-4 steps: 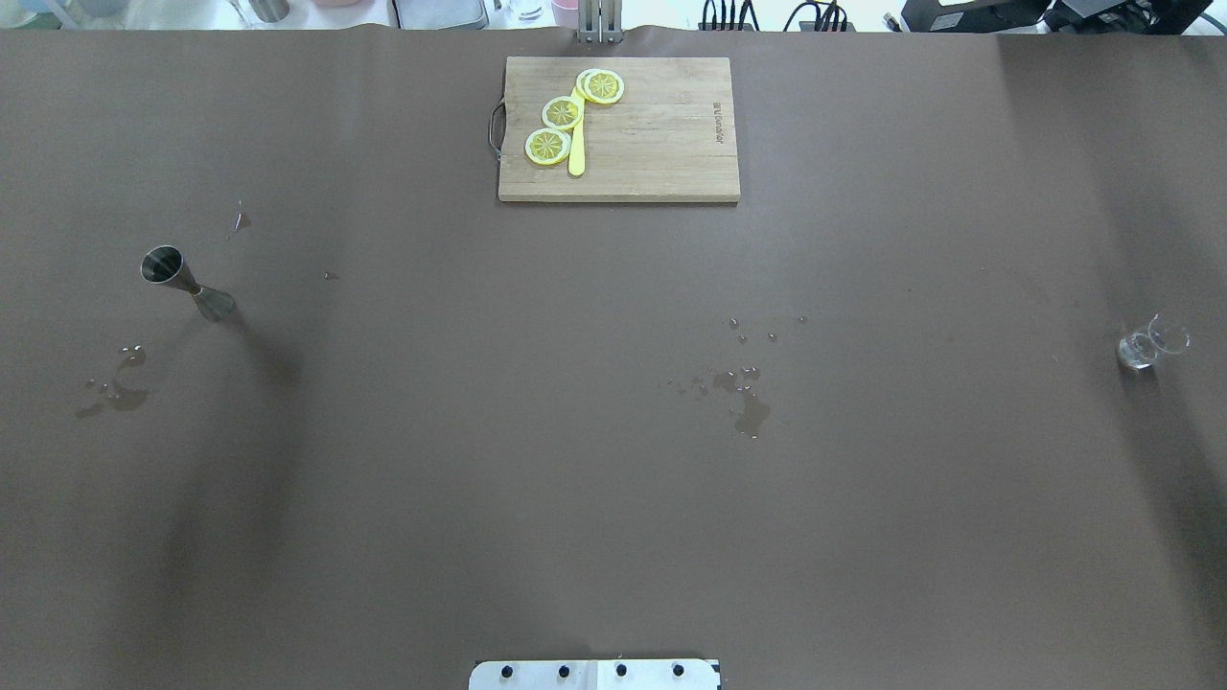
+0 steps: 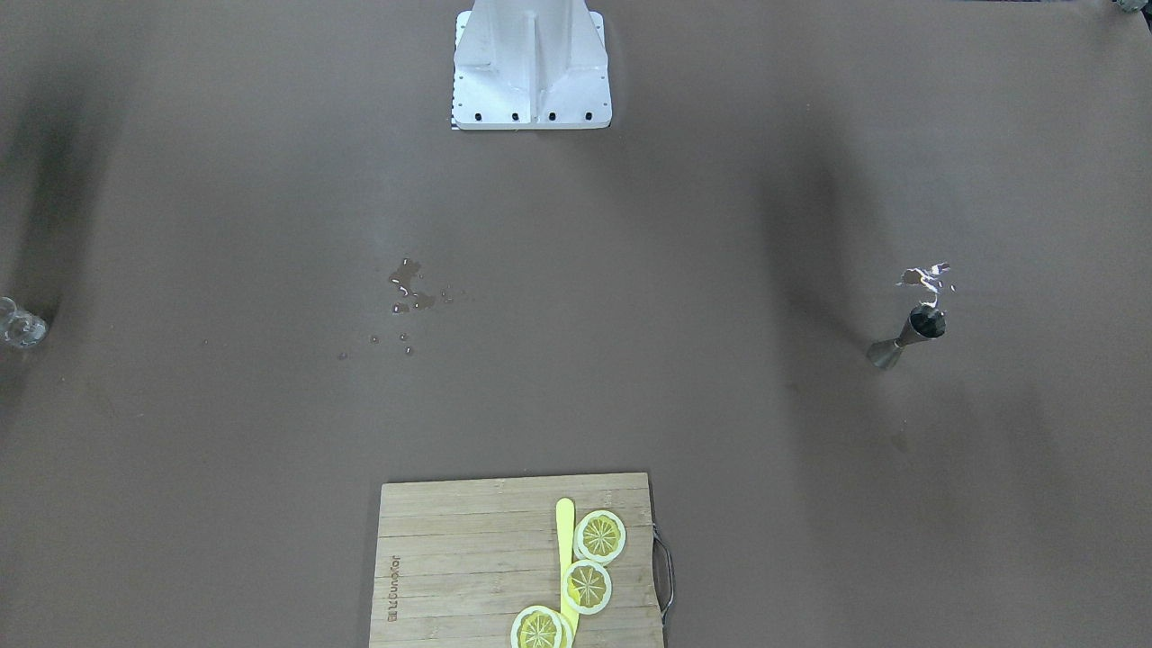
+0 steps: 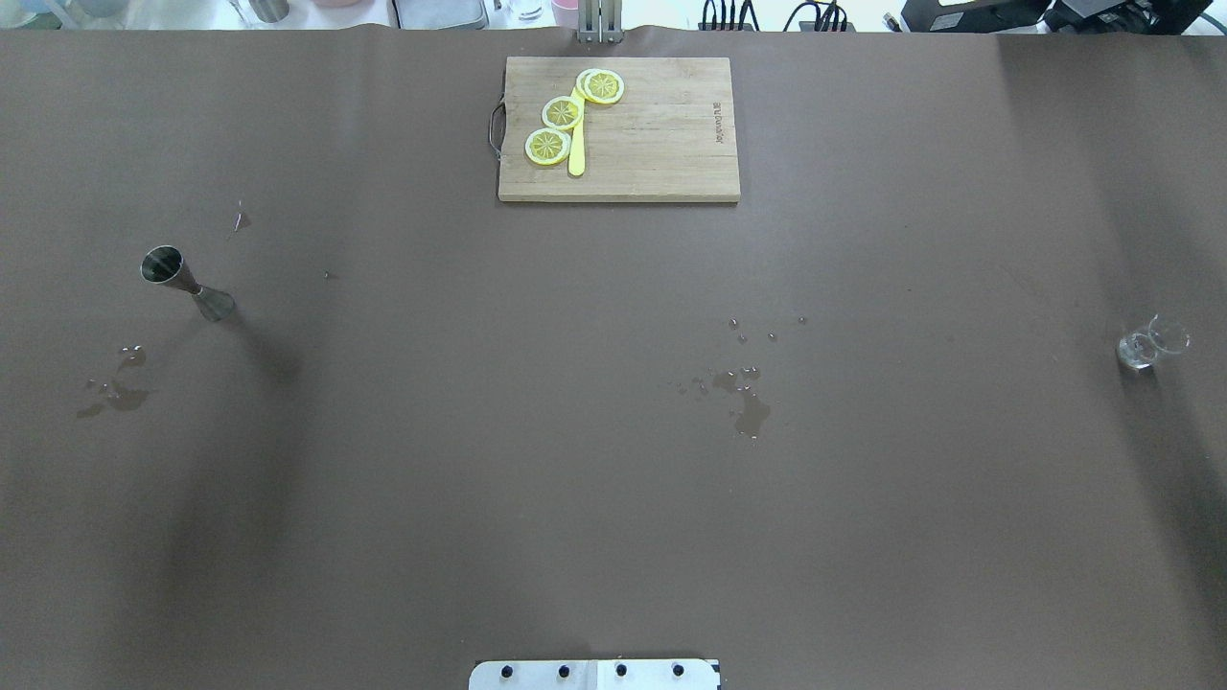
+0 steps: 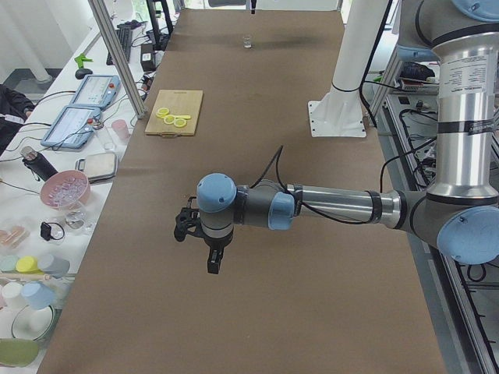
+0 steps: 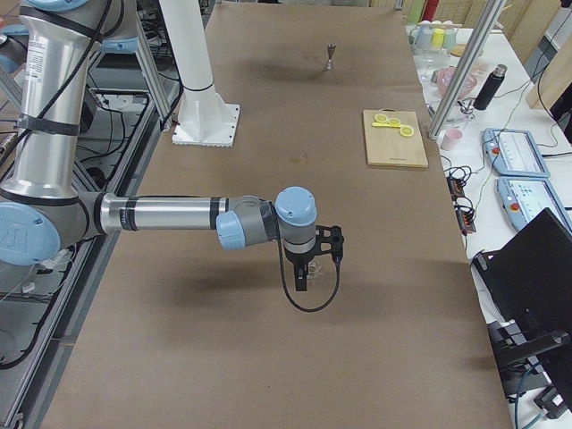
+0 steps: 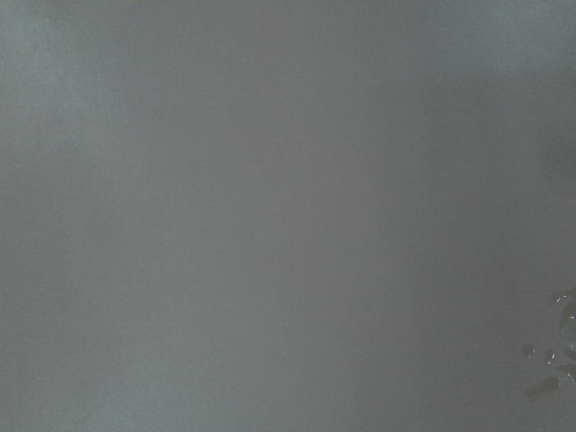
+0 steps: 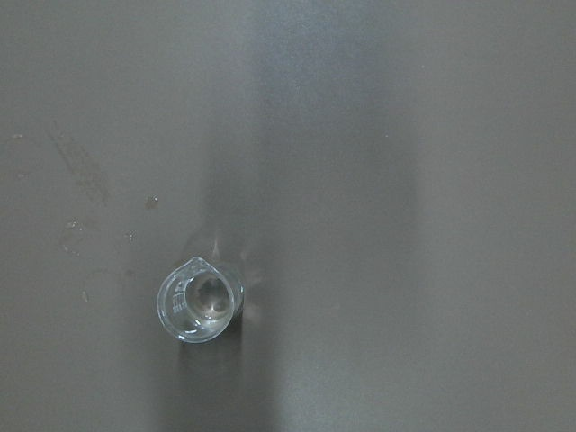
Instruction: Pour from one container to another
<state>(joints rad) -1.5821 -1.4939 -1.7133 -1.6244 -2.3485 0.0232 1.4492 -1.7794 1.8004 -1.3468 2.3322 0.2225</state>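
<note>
The steel jigger (image 3: 187,285) stands upright near the table's left side, also seen in the front-facing view (image 2: 907,337). Far across the table, at the right side, stands the clear glass tumbler (image 3: 1150,345), small at the edge of the front-facing view (image 2: 20,326). The right wrist view looks straight down on the tumbler (image 7: 198,301), which has a small spout. Neither arm shows in the overhead view. The left gripper (image 4: 212,263) hangs above the table in the exterior left view, and the right gripper (image 5: 302,279) hangs above the tumbler's spot in the exterior right view. I cannot tell whether either is open or shut.
A wooden cutting board (image 3: 661,144) with lemon slices (image 3: 562,113) and a yellow knife lies at the far middle. Wet patches (image 3: 748,407) mark the table's centre and the area near the jigger (image 3: 115,393). The robot's base (image 2: 531,63) stands at the near edge.
</note>
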